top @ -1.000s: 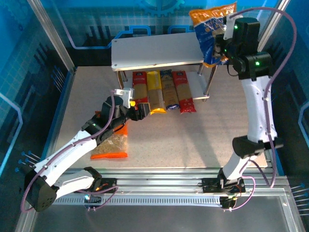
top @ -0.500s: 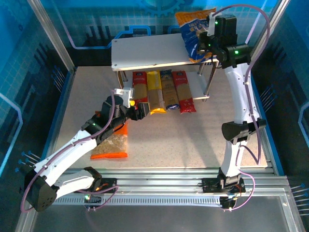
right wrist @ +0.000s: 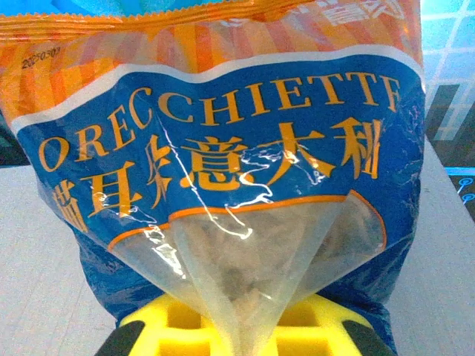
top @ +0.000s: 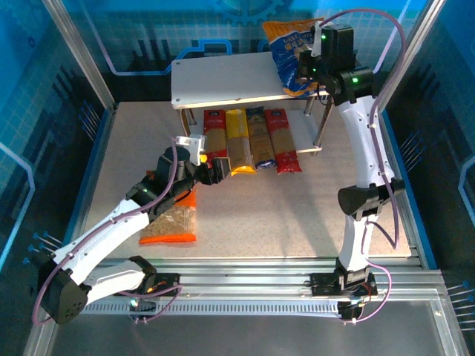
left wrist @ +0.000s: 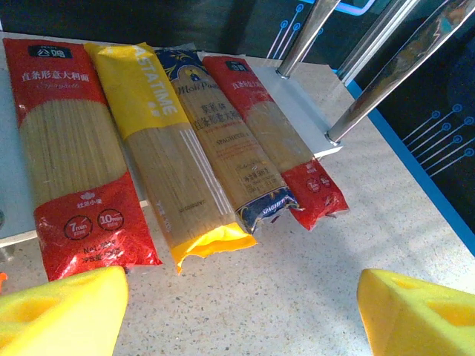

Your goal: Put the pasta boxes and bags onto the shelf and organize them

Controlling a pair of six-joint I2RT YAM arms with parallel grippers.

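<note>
Now the right gripper [top: 304, 72] is gripping the blue bag [top: 286, 52], hanging it above the top board of the shelf [top: 223, 78], right end. I'd judge lowering it flat and well inboard before releasing is wisest. The left gripper [left wrist: 237, 319] is gaping wide beside the boxes [left wrist: 185, 148].

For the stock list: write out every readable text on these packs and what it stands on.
"ORECCHIETTE": blue bag.
"直条形意大利面": left red pack.
"ASTATIME": yellow pack, the first letters cut off.
"SPAGHETTI": dark blue pack.
"7min" and "10min": left red pack.
"意大利" and a date code starting "2025": blue bag.
Most other print is too small or blurred to read.
</note>
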